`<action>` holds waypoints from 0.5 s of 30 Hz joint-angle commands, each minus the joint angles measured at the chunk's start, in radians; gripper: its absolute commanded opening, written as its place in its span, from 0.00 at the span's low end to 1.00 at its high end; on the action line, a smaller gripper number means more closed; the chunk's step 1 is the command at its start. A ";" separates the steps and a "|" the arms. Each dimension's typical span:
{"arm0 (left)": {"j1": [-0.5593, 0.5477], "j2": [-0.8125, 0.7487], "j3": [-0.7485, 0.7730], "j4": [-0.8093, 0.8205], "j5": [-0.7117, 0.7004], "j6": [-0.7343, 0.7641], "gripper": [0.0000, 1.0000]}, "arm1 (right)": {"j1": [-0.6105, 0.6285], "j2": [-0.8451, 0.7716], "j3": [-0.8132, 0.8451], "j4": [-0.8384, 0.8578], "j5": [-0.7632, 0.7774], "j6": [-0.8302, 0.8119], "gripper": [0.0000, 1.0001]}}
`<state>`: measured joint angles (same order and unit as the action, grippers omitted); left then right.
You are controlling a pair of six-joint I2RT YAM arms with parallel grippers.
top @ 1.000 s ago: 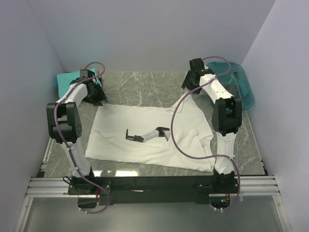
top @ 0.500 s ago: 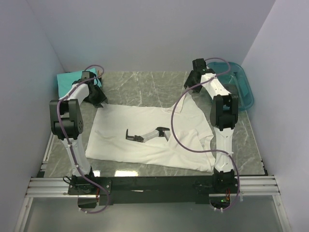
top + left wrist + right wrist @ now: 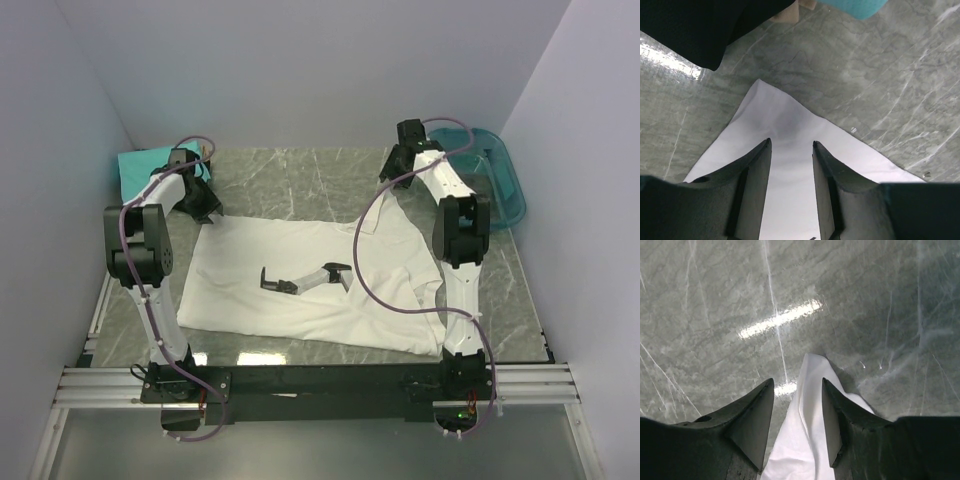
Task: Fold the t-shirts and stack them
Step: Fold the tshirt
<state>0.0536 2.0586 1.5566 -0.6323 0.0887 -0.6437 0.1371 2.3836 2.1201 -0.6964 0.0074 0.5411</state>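
The white t-shirt (image 3: 250, 250) with its robot-arm print (image 3: 305, 278) lies spread flat on the table. My left gripper (image 3: 207, 212) is at its far left corner, jaws open over the white cloth (image 3: 785, 117), low above it; the gripper shows in the left wrist view (image 3: 790, 143). My right gripper (image 3: 388, 185) is at the far right corner, jaws open either side of a raised fold of cloth (image 3: 812, 372); it shows in the right wrist view (image 3: 797, 381). The teal t-shirt (image 3: 145, 163) lies folded at the far left. No black shirt is clearly seen.
A translucent teal tub (image 3: 495, 180) stands at the far right by the wall. A dark shape (image 3: 695, 25) and the teal shirt's edge (image 3: 852, 6) lie beyond the left gripper. White walls close in three sides.
Both arms shifted their elbows slightly. The grippers stay at the shirt's far corners, and the shirt lies the same.
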 commanded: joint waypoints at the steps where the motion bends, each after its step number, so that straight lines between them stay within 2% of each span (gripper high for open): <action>1: 0.002 -0.002 0.040 0.006 -0.017 0.001 0.44 | 0.002 0.042 0.054 -0.002 -0.004 0.000 0.49; 11: 0.002 0.017 0.066 -0.004 -0.015 0.015 0.44 | 0.007 0.058 0.058 -0.008 0.002 0.002 0.46; 14: 0.003 0.023 0.077 -0.007 -0.015 0.016 0.44 | 0.010 0.068 0.072 -0.009 -0.003 0.003 0.40; 15: 0.002 0.028 0.082 -0.009 -0.017 0.018 0.44 | 0.012 0.071 0.075 -0.009 -0.004 0.002 0.34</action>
<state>0.0536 2.0789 1.5951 -0.6365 0.0814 -0.6395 0.1402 2.4477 2.1448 -0.7109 0.0063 0.5404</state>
